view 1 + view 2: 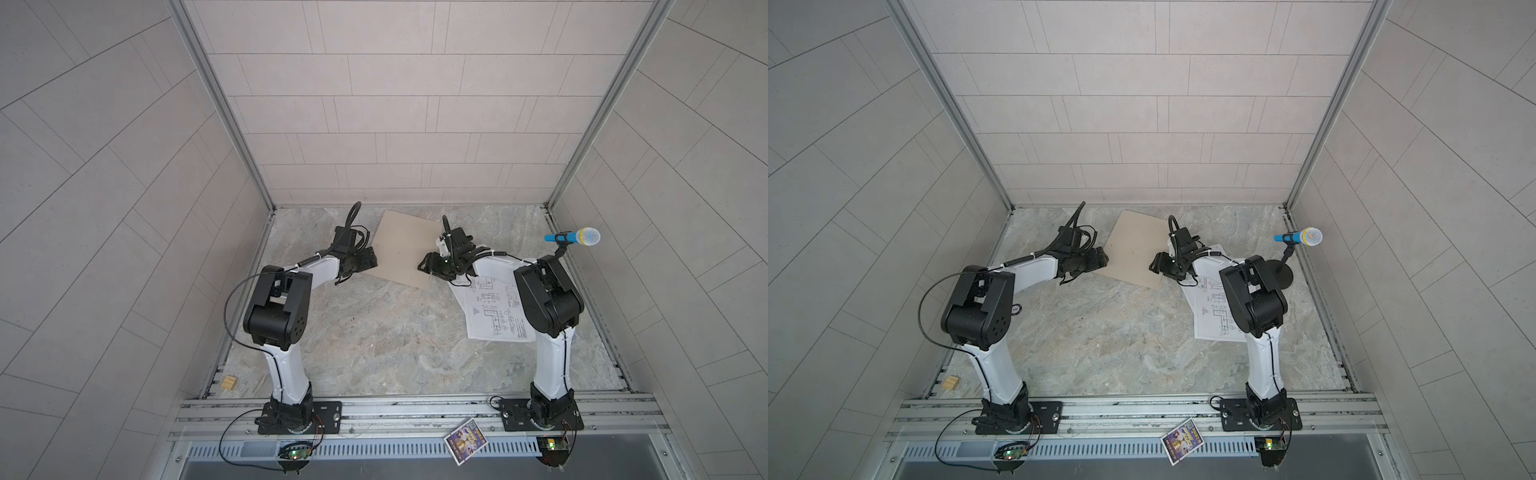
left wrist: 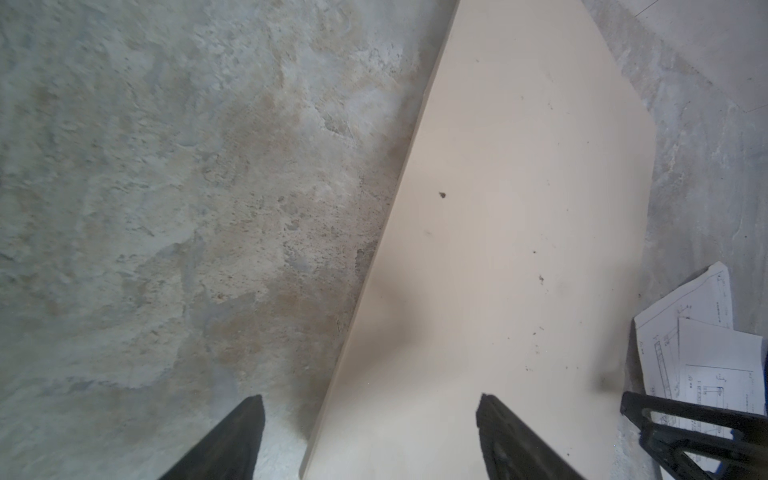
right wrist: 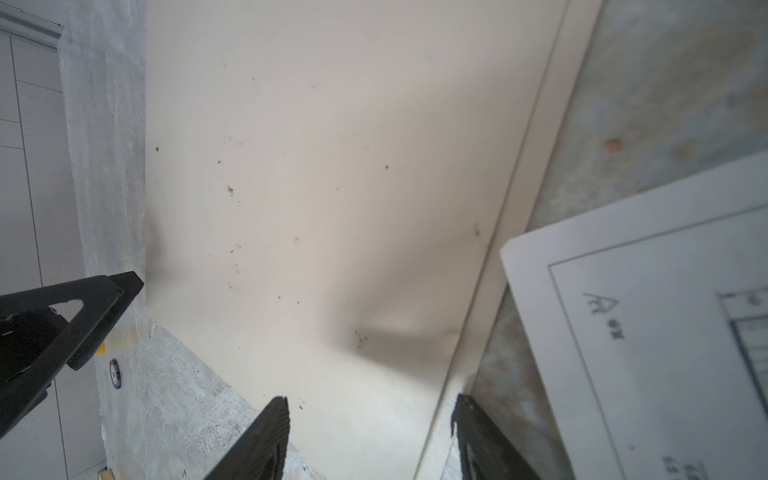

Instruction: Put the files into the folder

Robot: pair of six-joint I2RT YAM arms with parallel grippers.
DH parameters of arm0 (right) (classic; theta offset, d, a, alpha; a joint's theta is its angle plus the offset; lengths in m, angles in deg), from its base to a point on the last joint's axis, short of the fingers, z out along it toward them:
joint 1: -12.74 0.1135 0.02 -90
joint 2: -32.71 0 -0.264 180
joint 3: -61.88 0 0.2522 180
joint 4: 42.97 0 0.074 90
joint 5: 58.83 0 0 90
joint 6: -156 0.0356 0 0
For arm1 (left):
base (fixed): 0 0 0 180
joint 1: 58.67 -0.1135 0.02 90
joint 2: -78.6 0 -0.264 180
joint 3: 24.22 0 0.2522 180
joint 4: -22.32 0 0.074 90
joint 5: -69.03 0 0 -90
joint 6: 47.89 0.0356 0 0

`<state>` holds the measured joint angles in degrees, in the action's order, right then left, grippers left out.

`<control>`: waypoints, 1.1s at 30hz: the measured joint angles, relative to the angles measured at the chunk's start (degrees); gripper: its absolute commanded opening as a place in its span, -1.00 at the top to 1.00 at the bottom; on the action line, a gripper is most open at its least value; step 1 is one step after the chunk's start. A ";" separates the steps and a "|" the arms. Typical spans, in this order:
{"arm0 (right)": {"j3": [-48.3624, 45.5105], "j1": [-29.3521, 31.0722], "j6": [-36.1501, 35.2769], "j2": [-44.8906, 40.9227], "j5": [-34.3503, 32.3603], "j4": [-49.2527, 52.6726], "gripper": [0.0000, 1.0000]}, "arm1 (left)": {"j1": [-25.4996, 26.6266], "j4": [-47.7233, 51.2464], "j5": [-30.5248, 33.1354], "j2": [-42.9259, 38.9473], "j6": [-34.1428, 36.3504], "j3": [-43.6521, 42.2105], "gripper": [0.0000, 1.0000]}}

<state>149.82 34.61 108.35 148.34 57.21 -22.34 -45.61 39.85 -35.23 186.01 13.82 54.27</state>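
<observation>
While the folder (image 1: 405,249) lies shut on the table (image 1: 374,353) near the back, a claw waits at each side. The left claw (image 2: 368,411) is spread wide over the left edge. The right claw (image 3: 372,403) is spread over the right edge, and neither pinches anything. The files (image 1: 494,311) lie just beside the folder, partly under the right arm. The folder looks light, thin and bendy, so the top flap's right edge seems best to grab.

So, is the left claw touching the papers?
Apart. In a top view the left gripper sits at the folder's left edge, while the files lie past its right edge, the whole folder between them.
</observation>
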 measured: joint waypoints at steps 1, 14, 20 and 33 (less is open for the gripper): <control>-0.02 0.00 0.02 0.00 -0.09 -0.04 -0.28 | 0.00 0.00 0.20 0.07 0.00 0.00 -0.72; 0.46 0.04 0.17 0.70 0.92 -0.92 -0.29 | 0.44 -0.07 -0.11 2.21 0.33 1.27 -0.71; 0.52 -0.02 1.22 1.33 2.67 -2.82 -0.30 | 1.01 -0.68 -1.05 2.21 0.98 1.27 -0.71; 0.07 -0.63 1.90 1.42 4.24 -4.09 -0.30 | 0.85 1.92 0.11 2.21 4.44 4.74 -0.69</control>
<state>149.88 33.97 110.25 149.76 61.46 -26.43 -44.76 41.78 -35.13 188.22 18.25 59.01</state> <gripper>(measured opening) 0.648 0.854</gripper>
